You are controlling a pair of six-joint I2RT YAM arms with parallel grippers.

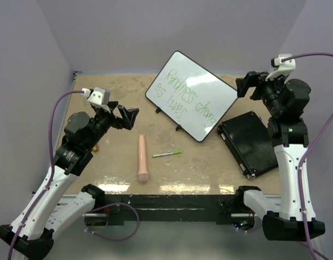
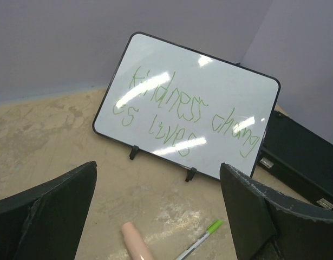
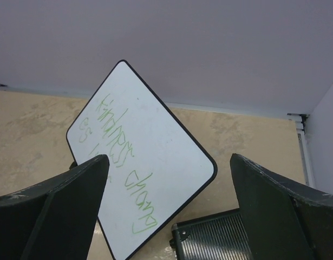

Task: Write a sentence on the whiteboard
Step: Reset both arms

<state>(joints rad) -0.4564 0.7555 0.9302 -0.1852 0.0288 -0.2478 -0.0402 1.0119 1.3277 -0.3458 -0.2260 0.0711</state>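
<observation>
The whiteboard (image 1: 207, 86) stands tilted on small black feet at the back middle of the table. The green handwritten sentence (image 1: 189, 96) runs across it in two lines. The board (image 2: 226, 89) and its sentence (image 2: 166, 98) show in the upper middle of the left wrist view. In the right wrist view the board (image 3: 166, 146) and the sentence (image 3: 115, 135) show partly behind a finger. My left gripper (image 1: 128, 116) hovers open over the table's left side and points toward the board. My right gripper (image 1: 246, 85) hangs open just off the board's right corner. Neither gripper holds anything.
A green-capped marker (image 1: 167, 154) lies on the table in front of the board, beside a pink cylinder (image 1: 142, 158). A black flat case (image 1: 248, 142) lies to the board's right, under my right arm. Purple walls close in the back and sides.
</observation>
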